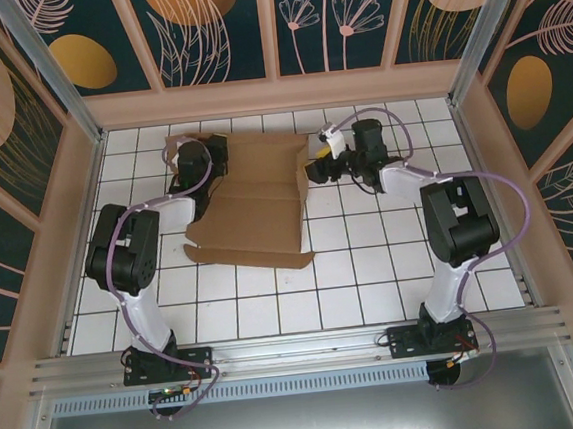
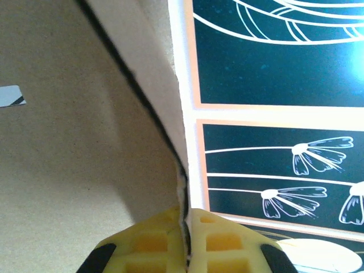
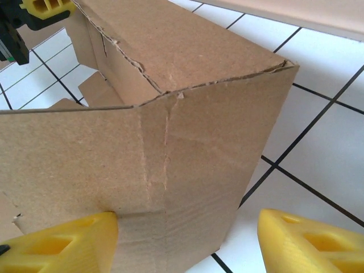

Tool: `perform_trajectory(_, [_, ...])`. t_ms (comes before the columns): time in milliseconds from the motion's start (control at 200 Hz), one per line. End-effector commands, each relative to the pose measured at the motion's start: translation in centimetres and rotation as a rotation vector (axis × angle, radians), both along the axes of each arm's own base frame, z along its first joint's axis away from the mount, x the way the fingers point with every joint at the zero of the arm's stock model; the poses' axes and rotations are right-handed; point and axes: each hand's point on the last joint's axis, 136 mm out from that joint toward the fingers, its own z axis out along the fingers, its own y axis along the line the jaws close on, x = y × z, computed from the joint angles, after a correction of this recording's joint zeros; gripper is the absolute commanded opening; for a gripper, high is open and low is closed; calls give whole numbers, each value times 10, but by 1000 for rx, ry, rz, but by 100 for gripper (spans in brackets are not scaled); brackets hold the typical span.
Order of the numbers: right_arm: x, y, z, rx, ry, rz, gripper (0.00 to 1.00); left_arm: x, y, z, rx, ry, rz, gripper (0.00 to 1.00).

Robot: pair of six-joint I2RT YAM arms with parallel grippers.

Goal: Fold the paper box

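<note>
From the top, the paper box (image 1: 251, 213) lay on the white tiled worktop (image 1: 371, 267) in the upper middle of the frame, a brown cardboard sheet mostly spread flat, with flaps along its lower edge. The left gripper (image 1: 206, 156) sat at the sheet's upper left corner. The right gripper (image 1: 314, 164) sat at its upper right edge. Both arms reached in from the bottom of the frame.

In the left wrist view, the two yellow fingers (image 2: 153, 247) were pressed together at the bottom centre. A thin edge of the cardboard ran down from the top of the frame into the seam between them, so this gripper was clenched on the box. The cardboard filled the left half of the frame and carried a small white label (image 2: 11, 95) at the left edge. A dark panel with white flower drawings (image 2: 273, 74) stood on the right.

In the right wrist view, a cardboard wall stood upright across the frame with a vertical crease near its middle, and another panel angled away behind it. The yellow fingertips (image 3: 62, 244) were spread wide at the bottom corners. The left one touched the cardboard, and the right one was over bare tile, apart from the box. This gripper was released. At the upper left corner of the frame, the other gripper's yellow tip sat at the top of the raised cardboard.
</note>
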Motion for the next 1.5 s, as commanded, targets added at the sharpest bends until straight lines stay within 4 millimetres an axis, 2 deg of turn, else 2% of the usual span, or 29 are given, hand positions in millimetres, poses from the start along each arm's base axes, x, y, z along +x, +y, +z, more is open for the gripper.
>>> perform_trajectory(0, [5, 9, 2, 33, 69, 10, 66, -4, -15, -15, 7, 98, -67, 0])
perform_trajectory(130, [12, 6, -10, 34, 130, -17, 66, 2, -14, -30, 27, 205, -80, 0])
perform_trajectory(315, [19, -9, -2, 151, 191, -50, 66, 11, -11, -53, 29, 342, -87, 0])
perform_trajectory(425, [15, -12, 0, 213, 232, -22, 67, 14, -7, -57, 10, 351, -81, 0])
perform_trajectory(530, [6, -6, -7, 242, 287, 30, 67, 16, -10, -61, -8, 358, -91, 0])
perform_trajectory(626, [6, -5, -15, 237, 312, 25, 67, 17, -11, -59, -17, 351, -92, 0])
perform_trajectory(861, [-9, 11, -28, 140, 260, 28, 68, 16, -14, -35, -79, 220, -113, 0])
perform_trajectory(1011, [-7, 3, -33, 75, 214, -103, 73, 8, -14, -21, -123, 108, -126, 0])
perform_trajectory(1201, [-14, -7, -18, 25, 82, -217, 77, -6, -13, 7, -182, -77, -148, 0])
perform_trajectory(1341, [-28, -8, -9, -6, -23, -229, 77, -13, -12, 33, -213, -194, -163, 0])
perform_trajectory(1366, [-30, -8, -8, -12, -40, -229, 77, -18, -11, 29, -209, -194, -167, 0])
perform_trajectory(1491, [-38, -12, 3, -13, -137, -240, 77, -29, -10, 49, -188, -303, -188, 0])
